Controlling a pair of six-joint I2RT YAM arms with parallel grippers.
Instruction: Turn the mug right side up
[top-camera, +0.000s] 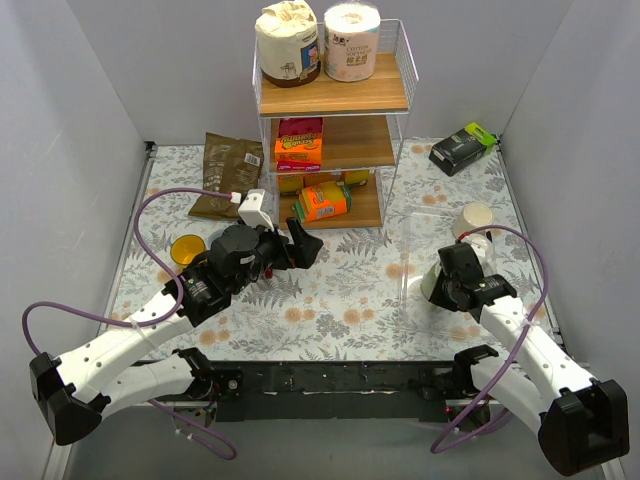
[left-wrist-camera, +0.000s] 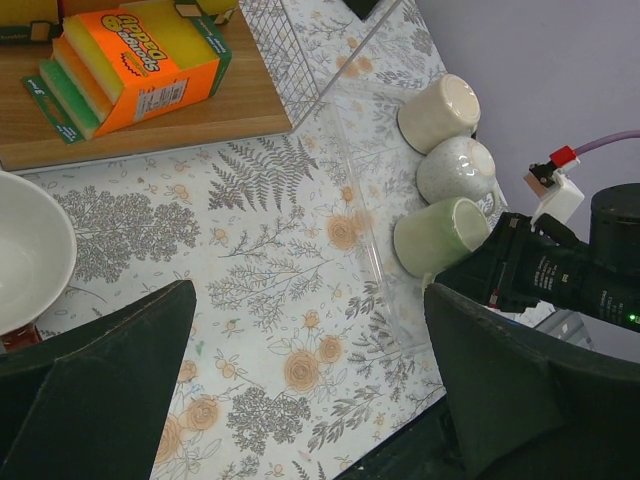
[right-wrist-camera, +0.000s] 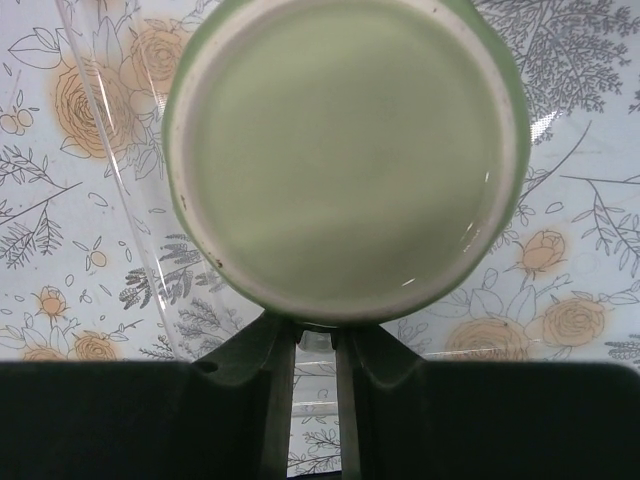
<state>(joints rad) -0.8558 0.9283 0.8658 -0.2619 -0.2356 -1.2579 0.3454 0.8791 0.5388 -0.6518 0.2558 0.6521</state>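
Right fingers nearly clenched, seemingly pinching the tipped green mug; left fingers spread wide, arm outstretched.

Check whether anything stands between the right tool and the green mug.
Nothing visible does. The right tool is at the green mug, its fingers apparently closed on the mug's lower edge, inside the clear tray.

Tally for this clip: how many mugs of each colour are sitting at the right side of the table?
green mug: 1
cream mug: 1
speckled grey mug: 1
Total: 3
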